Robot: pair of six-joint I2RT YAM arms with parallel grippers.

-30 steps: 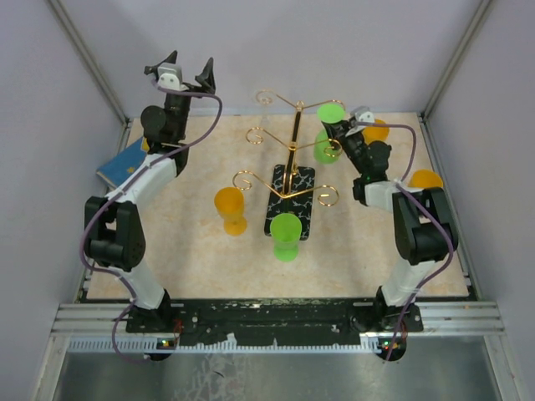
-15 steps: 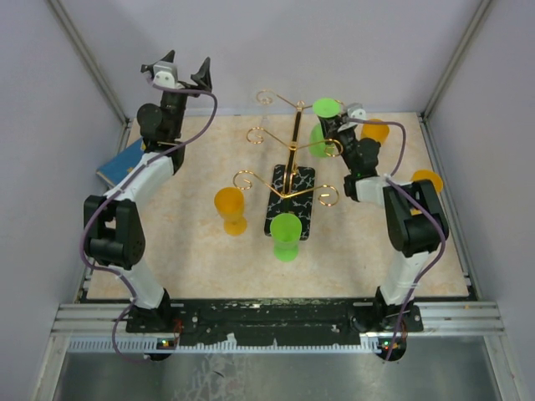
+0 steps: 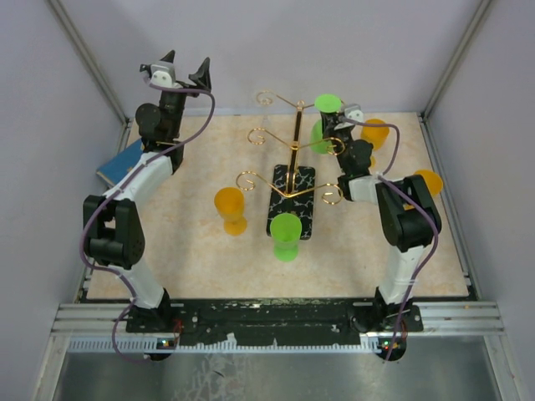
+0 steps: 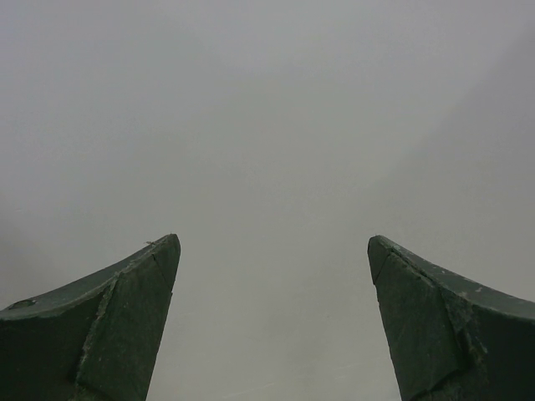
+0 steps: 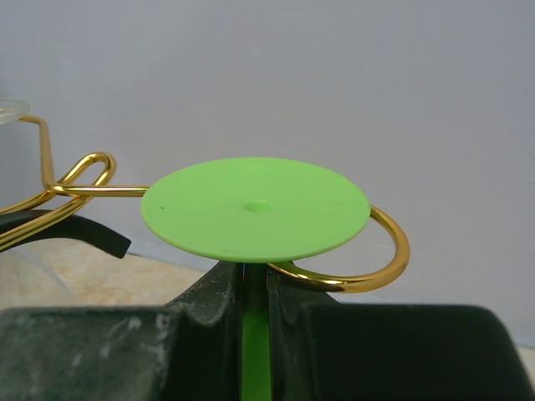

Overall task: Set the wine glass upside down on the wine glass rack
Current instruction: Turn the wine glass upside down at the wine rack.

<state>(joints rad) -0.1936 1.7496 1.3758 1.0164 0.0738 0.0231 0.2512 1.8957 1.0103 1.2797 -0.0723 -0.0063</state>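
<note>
Robot lab test cell. Plain grey panel walls (image 3: 334, 50) close in three sides, framed by bare aluminium posts (image 3: 456, 58). The desk (image 3: 201, 259) has a beige stone-look top. Left arm (image 3: 125, 225) and right arm (image 3: 410, 221) are bolted to an aluminium rail (image 3: 468, 319) at the near edge, with purple cables (image 3: 82, 244) looping loose. Staged props: gold rack (image 3: 301, 209), bright plastic glasses (image 3: 229, 205).

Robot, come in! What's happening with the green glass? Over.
Left gripper open, empty, raised. Right gripper shut on green wine glass stem, foot up. Foot over wine glass rack's scroll arm; seated, cannot tell. Over.
</note>
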